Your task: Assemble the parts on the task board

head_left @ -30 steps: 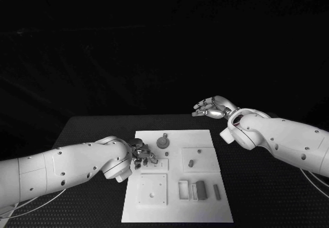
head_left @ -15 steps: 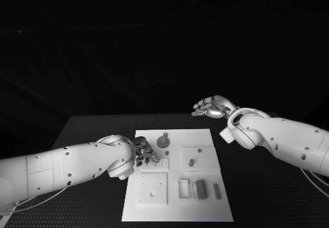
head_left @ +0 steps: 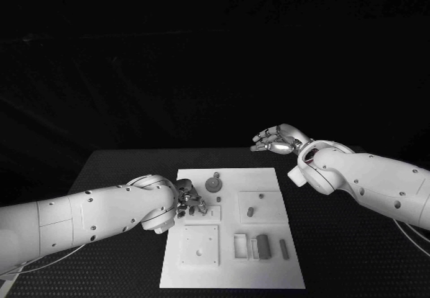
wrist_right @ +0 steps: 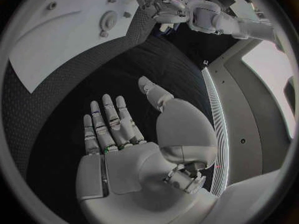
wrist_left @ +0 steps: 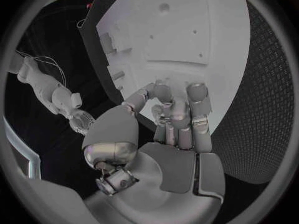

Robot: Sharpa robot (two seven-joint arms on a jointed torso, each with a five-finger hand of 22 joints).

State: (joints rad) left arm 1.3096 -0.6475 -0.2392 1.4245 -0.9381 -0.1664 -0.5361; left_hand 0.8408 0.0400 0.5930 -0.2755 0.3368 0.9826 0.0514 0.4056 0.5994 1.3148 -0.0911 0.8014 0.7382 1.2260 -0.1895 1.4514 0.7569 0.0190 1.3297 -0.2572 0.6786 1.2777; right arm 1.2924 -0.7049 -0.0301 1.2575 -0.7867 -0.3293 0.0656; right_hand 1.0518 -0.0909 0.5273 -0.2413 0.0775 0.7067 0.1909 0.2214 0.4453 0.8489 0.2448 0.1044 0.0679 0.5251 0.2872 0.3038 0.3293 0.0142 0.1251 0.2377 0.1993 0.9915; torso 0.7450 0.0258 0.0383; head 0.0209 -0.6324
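- Since the first earlier frame, left hand has turned slightly over the task board; the right arm is unchanged.
- Left hand: fingers curled together at the board's left edge; whether they pinch a part cannot be told.
- Right hand: raised beyond the board's far right corner, fingers apart, holding nothing.
- Round geared part lies just beyond the left hand.

The left hand reaches in low, fingers curled together; whether they pinch anything is unclear. The right hand is raised, fingers straight and apart.
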